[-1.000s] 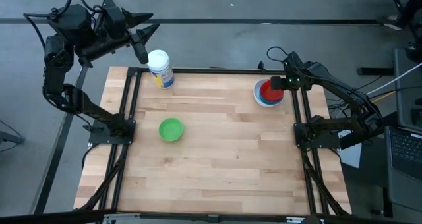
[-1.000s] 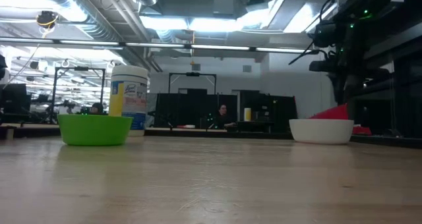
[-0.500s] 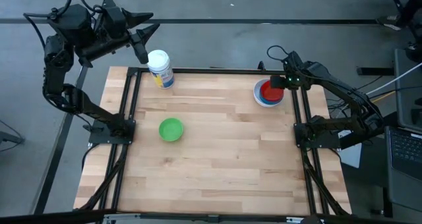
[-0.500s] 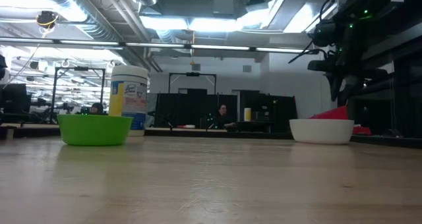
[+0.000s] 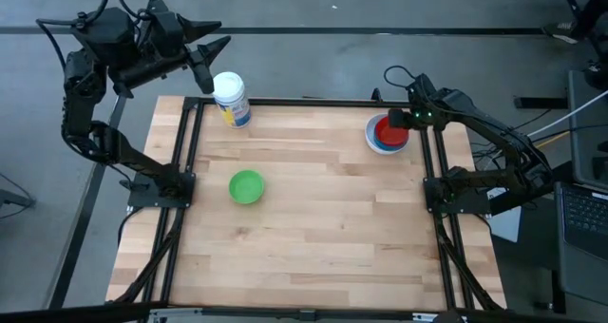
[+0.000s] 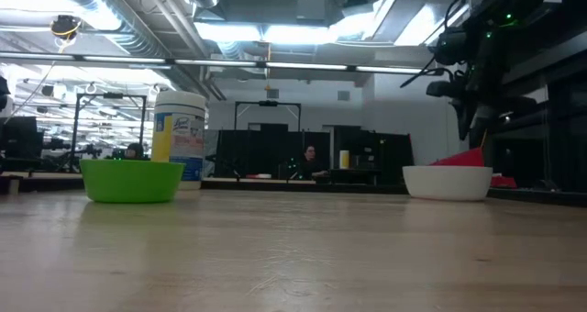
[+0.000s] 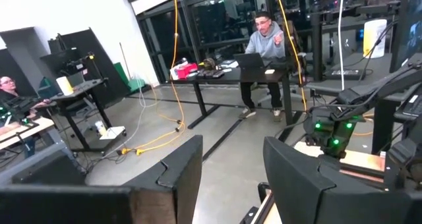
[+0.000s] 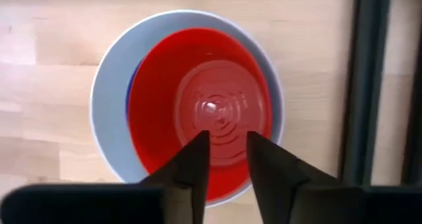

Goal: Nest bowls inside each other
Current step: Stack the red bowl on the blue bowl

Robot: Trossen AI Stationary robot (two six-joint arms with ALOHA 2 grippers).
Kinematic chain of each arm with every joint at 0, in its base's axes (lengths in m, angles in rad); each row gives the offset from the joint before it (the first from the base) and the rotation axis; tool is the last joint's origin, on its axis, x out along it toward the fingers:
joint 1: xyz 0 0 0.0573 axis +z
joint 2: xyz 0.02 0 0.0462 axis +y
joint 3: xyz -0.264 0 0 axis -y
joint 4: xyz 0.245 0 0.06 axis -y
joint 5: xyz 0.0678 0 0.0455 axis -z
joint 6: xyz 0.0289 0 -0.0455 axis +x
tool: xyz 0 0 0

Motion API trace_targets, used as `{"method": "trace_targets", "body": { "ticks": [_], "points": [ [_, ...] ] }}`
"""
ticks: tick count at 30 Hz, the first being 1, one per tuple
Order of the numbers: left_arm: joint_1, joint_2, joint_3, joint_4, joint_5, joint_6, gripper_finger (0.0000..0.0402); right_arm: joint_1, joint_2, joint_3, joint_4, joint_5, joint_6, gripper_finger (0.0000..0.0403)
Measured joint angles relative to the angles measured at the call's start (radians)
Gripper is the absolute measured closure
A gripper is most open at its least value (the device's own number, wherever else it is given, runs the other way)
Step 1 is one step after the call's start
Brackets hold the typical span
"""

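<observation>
A white bowl (image 5: 372,139) stands at the table's far right with a red bowl (image 8: 198,99) nested in it. A sliver of a dark blue bowl (image 8: 131,92) shows between them. The red bowl sits tilted, one edge (image 6: 466,156) raised above the white rim. My right gripper (image 8: 227,135) hovers just above the red bowl, pointing steeply down, open by a narrow gap with nothing between its fingers. A green bowl (image 5: 246,186) rests alone on its base at the table's left middle. My left gripper (image 5: 214,49) is open, raised beyond the far left corner.
A white-lidded cylindrical container (image 5: 231,99) with a blue-yellow label stands at the far left, behind the green bowl (image 6: 131,179). Black frame rails (image 5: 432,161) run along the table's left and right sides. Bare wood spreads across the middle and near half.
</observation>
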Motion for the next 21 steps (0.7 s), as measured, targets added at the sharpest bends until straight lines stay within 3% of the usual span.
{"method": "trace_targets", "body": {
  "ticks": [3, 8, 21],
  "points": [
    [0.0, 0.0, 0.0, 0.0, 0.0, 0.0, 0.0245, 0.0, 0.0, 0.0, -0.003, 0.048, 0.013, 0.0303],
    [0.0, 0.0, 0.0, 0.0, 0.0, 0.0, 0.0245, 0.0, 0.0, 0.0, 0.008, 0.097, 0.013, 0.0391],
    [0.036, 0.0, 0.0, -0.013, 0.016, 0.007, 0.0245, 0.0, 0.0, 0.0, -0.145, 0.119, 0.008, 0.0401]
  ]
}}
